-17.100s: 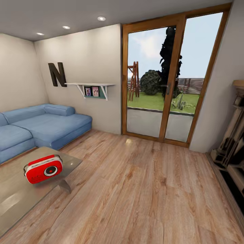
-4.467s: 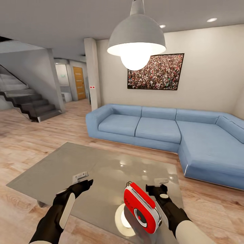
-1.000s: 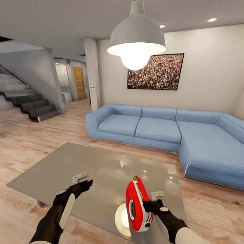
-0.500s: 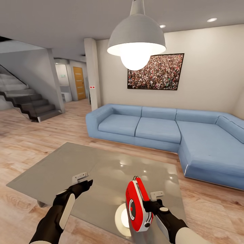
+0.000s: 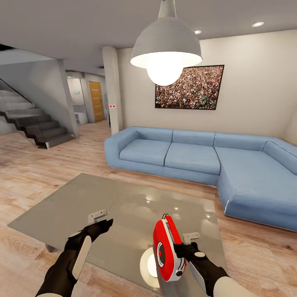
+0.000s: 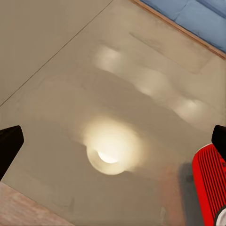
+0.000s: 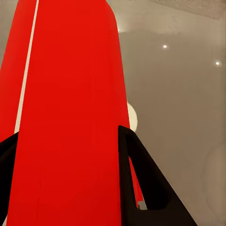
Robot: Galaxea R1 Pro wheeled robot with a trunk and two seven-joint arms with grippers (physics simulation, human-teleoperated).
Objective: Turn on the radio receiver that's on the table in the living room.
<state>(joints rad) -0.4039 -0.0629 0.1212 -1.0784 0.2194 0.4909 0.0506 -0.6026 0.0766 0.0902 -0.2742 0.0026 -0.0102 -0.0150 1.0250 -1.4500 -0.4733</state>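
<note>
My right end effector [image 5: 180, 250] is clamping the small red rounded radio receiver with white trim [image 5: 167, 248], holding it as it stands by the near edge of the glossy grey reflective tabletop [image 5: 103, 206]. My left end effector [image 5: 100, 220] is hovering beside it over the glass, fingers spread apart, gripping nothing.

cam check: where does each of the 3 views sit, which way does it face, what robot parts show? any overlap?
Head: up on the robot's head, facing forward and down over the table toward the sofa; both forearms, left gripper and right gripper show.
Left wrist: on the left arm, facing down at the tabletop; two dark fingertips at the frame's edges.
Right wrist: on the right arm, facing along the jaws, which straddle the radio receiver.
Shared: all three views show the radio and the tabletop.
</note>
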